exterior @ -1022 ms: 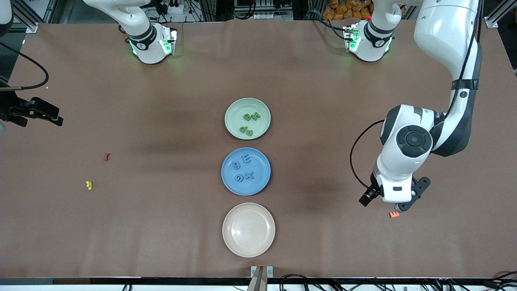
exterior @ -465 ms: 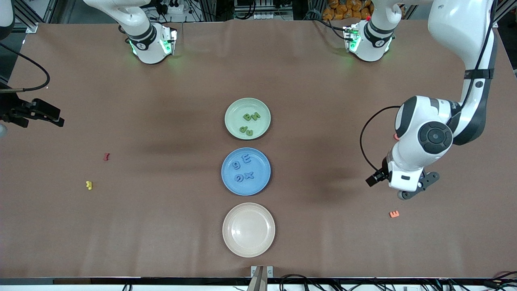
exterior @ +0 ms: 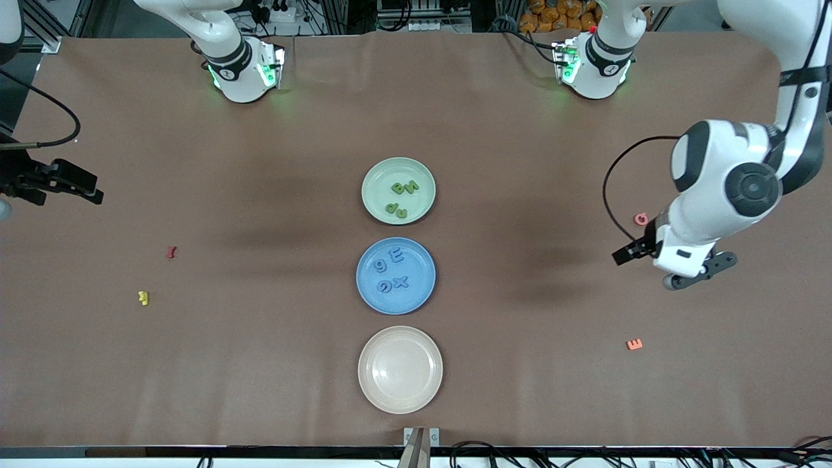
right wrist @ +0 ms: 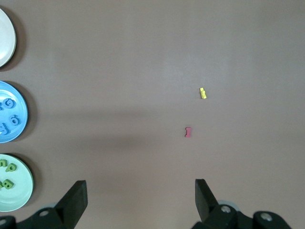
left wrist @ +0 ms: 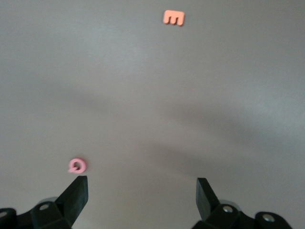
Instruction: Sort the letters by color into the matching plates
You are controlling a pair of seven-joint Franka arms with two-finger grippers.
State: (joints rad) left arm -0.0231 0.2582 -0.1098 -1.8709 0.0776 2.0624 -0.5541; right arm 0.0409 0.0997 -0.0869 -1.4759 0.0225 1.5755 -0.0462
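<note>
Three plates stand in a row at mid-table: the pale green plate holds several green letters, the blue plate holds several blue letters, and the beige plate, nearest the front camera, holds nothing. Toward the left arm's end lie a pink letter and an orange E. My left gripper hangs open over bare table between them, with the pink letter just off one fingertip and the E farther off. My right gripper waits open, high up.
A red letter and a yellow letter lie toward the right arm's end of the table; the right wrist view shows the red letter, the yellow letter and the plates' edges, such as the blue plate.
The left arm has drawn away from the orange E toward the pink letter, its gripper still open. The E stays where it lay. The right arm has not moved.
</note>
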